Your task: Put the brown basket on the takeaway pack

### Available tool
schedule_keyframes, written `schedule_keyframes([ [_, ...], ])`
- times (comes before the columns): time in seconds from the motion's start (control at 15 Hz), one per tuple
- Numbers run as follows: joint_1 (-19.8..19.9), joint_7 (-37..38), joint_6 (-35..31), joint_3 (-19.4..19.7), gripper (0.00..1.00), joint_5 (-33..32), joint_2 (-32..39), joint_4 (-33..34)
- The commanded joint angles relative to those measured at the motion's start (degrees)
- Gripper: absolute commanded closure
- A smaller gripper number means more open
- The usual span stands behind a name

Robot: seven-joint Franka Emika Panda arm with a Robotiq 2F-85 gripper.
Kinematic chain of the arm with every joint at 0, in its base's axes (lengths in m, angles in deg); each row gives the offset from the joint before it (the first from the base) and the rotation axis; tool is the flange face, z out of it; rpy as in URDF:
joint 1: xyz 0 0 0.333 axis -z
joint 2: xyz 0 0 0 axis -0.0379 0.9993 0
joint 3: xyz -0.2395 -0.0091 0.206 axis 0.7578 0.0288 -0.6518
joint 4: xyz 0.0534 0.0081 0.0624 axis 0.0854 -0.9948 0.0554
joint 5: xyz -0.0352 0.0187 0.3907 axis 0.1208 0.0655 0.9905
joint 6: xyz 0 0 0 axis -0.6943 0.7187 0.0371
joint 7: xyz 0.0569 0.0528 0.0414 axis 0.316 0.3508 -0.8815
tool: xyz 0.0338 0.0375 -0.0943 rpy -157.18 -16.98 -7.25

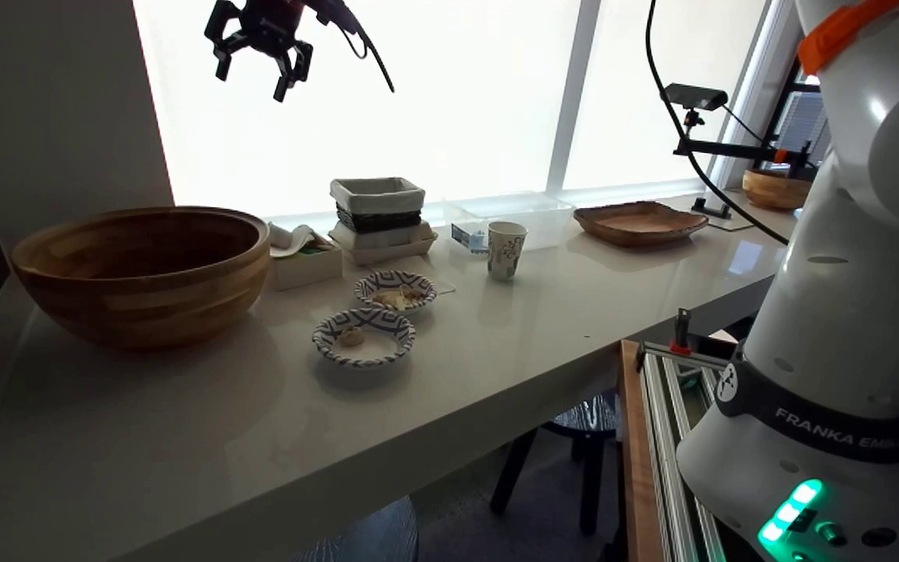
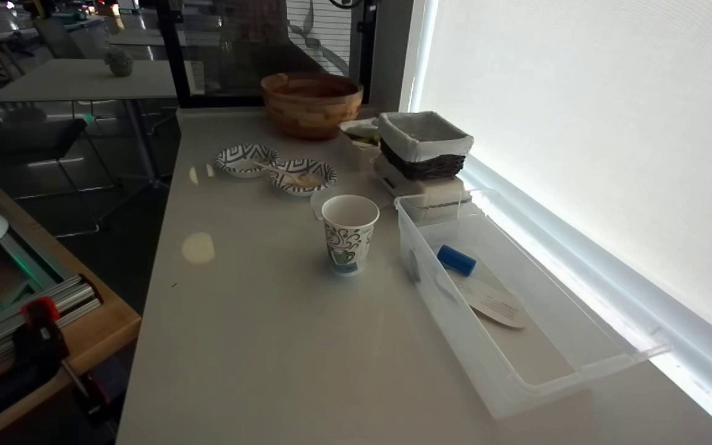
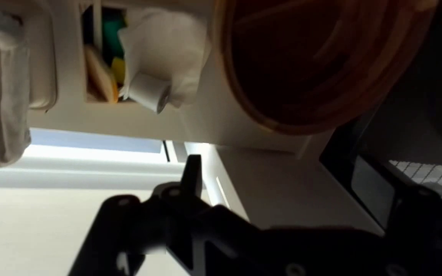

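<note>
The brown basket, dark woven with a whitish liner, sits upright on top of the takeaway pack, a low cream-beige box by the window. The basket and the pack also show in the same arrangement in an exterior view. In the wrist view the basket is cut off at the left edge, with part of the pack beside it. My gripper hangs high above the counter, up and to the left of the basket and apart from it. Its fingers are spread wide with nothing between them.
A large wooden bowl stands left of an open box with packets and tissue. Two patterned dishes, a paper cup, a clear plastic bin and a brown tray stand on the counter.
</note>
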Motion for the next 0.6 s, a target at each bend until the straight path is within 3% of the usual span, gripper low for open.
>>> schedule_keyframes([
  [0.0, -3.23, 8.15, 9.5, 2.69, 0.0, 0.9, -5.48, -3.95],
  [0.07, -3.91, 9.4, 10.17, 3.39, 0.0, 0.25, -6.37, -4.59],
  [0.13, -3.56, 6.13, 8.94, 3.15, 0.0, 1.12, -3.11, -0.23],
  [0.53, -4.03, 6.5, 9.2, 3.9, 0.0, 0.97, -3.36, -0.31],
])
